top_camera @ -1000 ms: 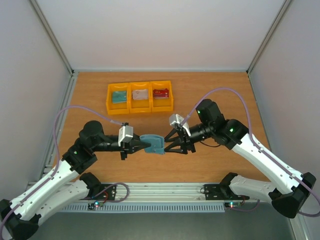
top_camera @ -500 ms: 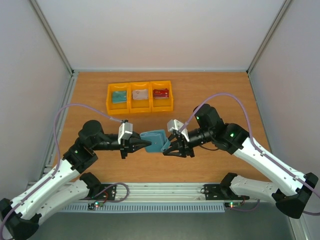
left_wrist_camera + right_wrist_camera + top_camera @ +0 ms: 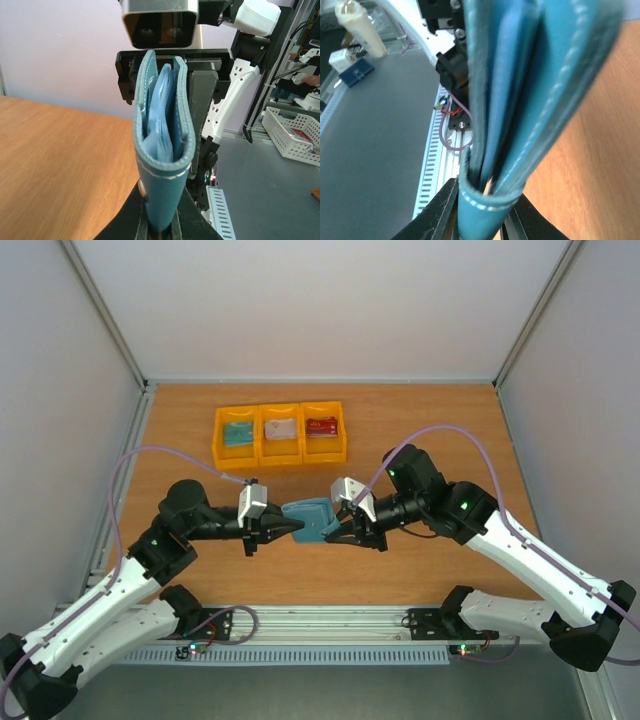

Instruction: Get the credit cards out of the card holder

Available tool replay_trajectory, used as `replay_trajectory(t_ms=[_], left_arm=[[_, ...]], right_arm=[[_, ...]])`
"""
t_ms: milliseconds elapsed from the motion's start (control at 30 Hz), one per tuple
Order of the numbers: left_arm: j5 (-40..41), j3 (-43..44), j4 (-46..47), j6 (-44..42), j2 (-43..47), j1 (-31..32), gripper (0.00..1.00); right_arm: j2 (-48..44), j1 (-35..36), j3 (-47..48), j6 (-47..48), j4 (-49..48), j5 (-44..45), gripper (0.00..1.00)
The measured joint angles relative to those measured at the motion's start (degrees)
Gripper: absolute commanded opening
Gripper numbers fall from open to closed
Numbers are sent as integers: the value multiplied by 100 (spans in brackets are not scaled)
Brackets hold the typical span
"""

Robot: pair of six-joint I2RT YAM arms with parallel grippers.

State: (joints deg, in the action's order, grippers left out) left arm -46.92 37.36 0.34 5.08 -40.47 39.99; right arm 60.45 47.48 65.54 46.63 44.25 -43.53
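The teal-blue card holder (image 3: pixel 311 519) hangs above the table between both grippers, folded, its paler blue inside showing. My left gripper (image 3: pixel 291 525) is shut on its left end; in the left wrist view the holder (image 3: pixel 161 150) stands up from between the fingers of that gripper (image 3: pixel 160 226). My right gripper (image 3: pixel 337 526) is shut on its right edge; the right wrist view shows the holder (image 3: pixel 520 100) in that gripper (image 3: pixel 486 212). Three credit cards lie in the bins: teal (image 3: pixel 238 433), whitish (image 3: pixel 280 428), red (image 3: pixel 321 426). I cannot tell whether a card is inside the holder.
Three joined yellow bins (image 3: pixel 280 454) stand at the back left of the wooden table (image 3: pixel 430 420), one card in each. White walls close the sides and back. A metal rail (image 3: pixel 330 625) runs along the near edge.
My right gripper was already at the card holder and closed its half-open fingers on the right edge. The holder tilted up slightly. The left gripper kept its hold.
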Motion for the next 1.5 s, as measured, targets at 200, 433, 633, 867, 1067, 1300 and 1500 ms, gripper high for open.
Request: replay_trajectory(t_ms=[200, 433, 633, 867, 1067, 1300, 1500], left_arm=[[229, 0, 116, -125, 2, 90, 0], [334, -2, 151, -251, 9, 98, 0], [437, -4, 155, -452, 9, 127, 0], [516, -13, 214, -717, 11, 151, 0], [533, -33, 313, -815, 28, 157, 0], [542, -31, 330, -857, 48, 168, 0], [544, -31, 334, -857, 48, 168, 0]], right_arm=[[20, 11, -2, -315, -404, 59, 18], [74, 11, -2, -575, -546, 72, 18], [212, 11, -2, -796, -831, 72, 19], [227, 15, -2, -929, -1025, 92, 21], [223, 37, -2, -994, -1165, 109, 23], [216, 55, -2, -1036, -1217, 107, 29], [205, 74, -2, -1038, -1252, 111, 29]])
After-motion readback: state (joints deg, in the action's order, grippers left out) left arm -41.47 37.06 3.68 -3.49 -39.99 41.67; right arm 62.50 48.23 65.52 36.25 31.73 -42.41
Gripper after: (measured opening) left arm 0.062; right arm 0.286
